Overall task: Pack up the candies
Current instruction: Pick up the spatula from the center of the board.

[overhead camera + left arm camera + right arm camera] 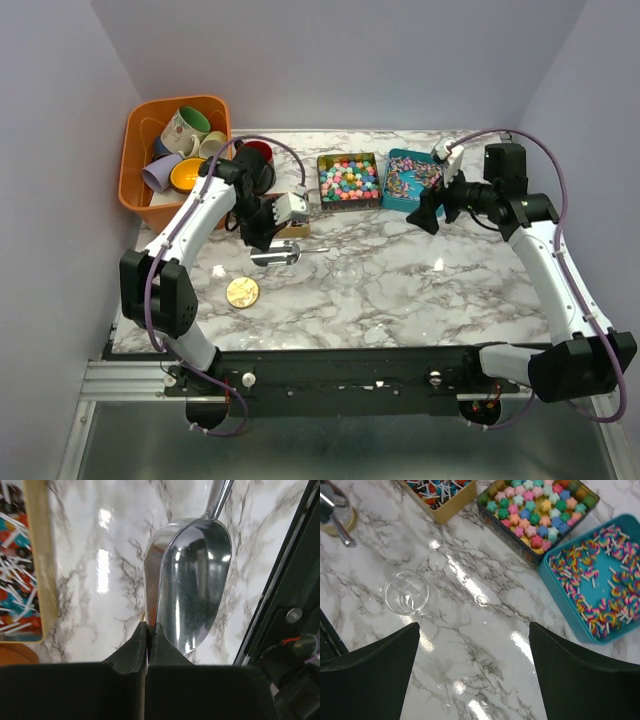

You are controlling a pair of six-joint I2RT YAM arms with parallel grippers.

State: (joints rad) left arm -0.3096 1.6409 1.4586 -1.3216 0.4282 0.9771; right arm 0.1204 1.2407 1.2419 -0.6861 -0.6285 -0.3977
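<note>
The candies fill open trays at the back: star-shaped pastel ones (347, 178) (535, 510) in a dark tin, and swirl lollipops (410, 180) (600, 590) in a teal tray. A tan tray (35, 560) (440, 492) holds stick candies. My left gripper (262, 235) (148, 626) is shut on the side wall of a shiny metal scoop (192, 580) (275, 255), which is empty and low over the marble. A clear empty jar (348, 268) (406, 592) stands mid-table. My right gripper (428, 215) (474, 625) hangs open above bare marble, between the jar and the teal tray.
An orange basket (140, 190) of ceramic mugs sits at the back left. A flat gold lid (242, 292) lies near the front left. The black rail (350, 380) with the arm bases runs along the near edge.
</note>
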